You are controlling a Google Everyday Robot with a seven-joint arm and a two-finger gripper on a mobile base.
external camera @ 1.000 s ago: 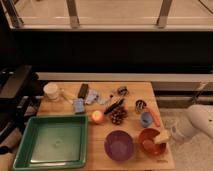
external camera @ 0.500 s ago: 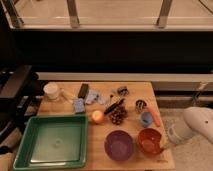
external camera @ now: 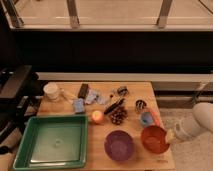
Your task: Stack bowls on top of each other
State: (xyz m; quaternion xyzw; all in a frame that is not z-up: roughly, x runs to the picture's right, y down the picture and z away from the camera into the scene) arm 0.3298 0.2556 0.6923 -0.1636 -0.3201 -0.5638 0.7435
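Observation:
The purple bowl (external camera: pixel 119 145) sits upright on the wooden table (external camera: pixel 100 156) near its front edge. The orange-red bowl (external camera: pixel 154 140) sits upright just to its right, at the table's front right corner, with a small gap between them. My gripper (external camera: pixel 170 136) is at the end of the white arm (external camera: pixel 196 123) that reaches in from the right. It is at the right rim of the orange-red bowl, above the table.
A large green tray (external camera: pixel 52 142) fills the front left. A pinecone (external camera: pixel 118 117), an orange ball (external camera: pixel 97 116) and a small blue cup (external camera: pixel 146 119) lie just behind the bowls. A white cup (external camera: pixel 51 91) and several small items lie further back.
The arm has risen a little at the right rim of the orange-red bowl. The purple bowl stays where it was; the orange-red bowl has shifted a little to the right and back.

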